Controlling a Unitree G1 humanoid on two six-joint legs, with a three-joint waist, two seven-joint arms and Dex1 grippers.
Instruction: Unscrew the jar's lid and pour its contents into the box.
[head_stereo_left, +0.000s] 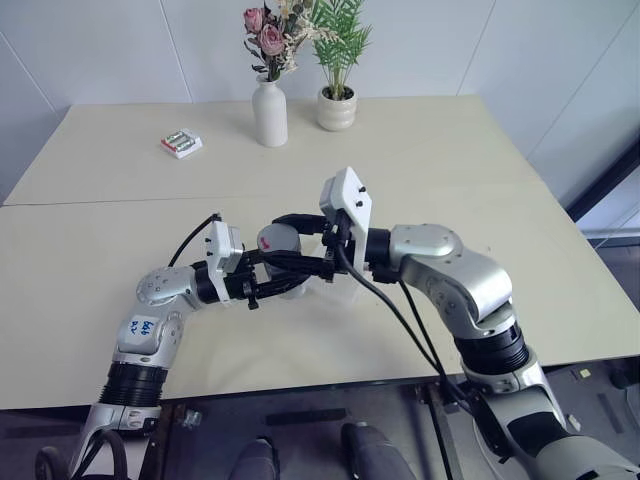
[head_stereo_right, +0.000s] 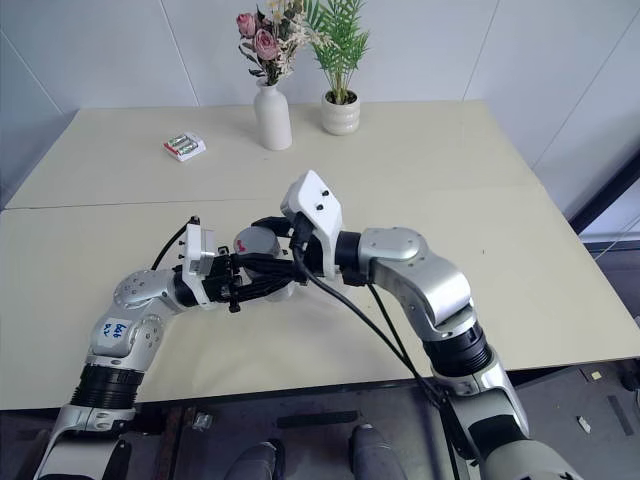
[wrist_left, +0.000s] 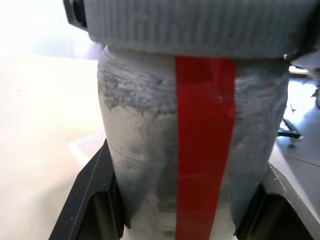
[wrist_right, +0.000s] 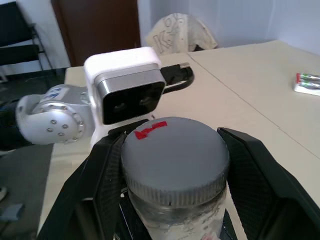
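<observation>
Silvery jar (head_stereo_left: 283, 262) hangs above the table (head_stereo_left: 120, 250) at head view's centre, the box (head_stereo_left: 322, 262) to the right of it; left wrist view has the left gripper (wrist_left: 175, 220) clamped on its red-striped body; right wrist view has the right gripper (wrist_right: 170, 165) clamped round the lid (wrist_right: 175, 160); if the body slips, both turn together.

No text can be read; handwriting on a sticker (head_stereo_left: 144, 326) at lower left is illegible.

Two beige tables (head_stereo_left: 120, 250) pushed together (seam visible), white panelled walls (head_stereo_left: 100, 50), dark door (wrist_right: 95, 25)
</observation>
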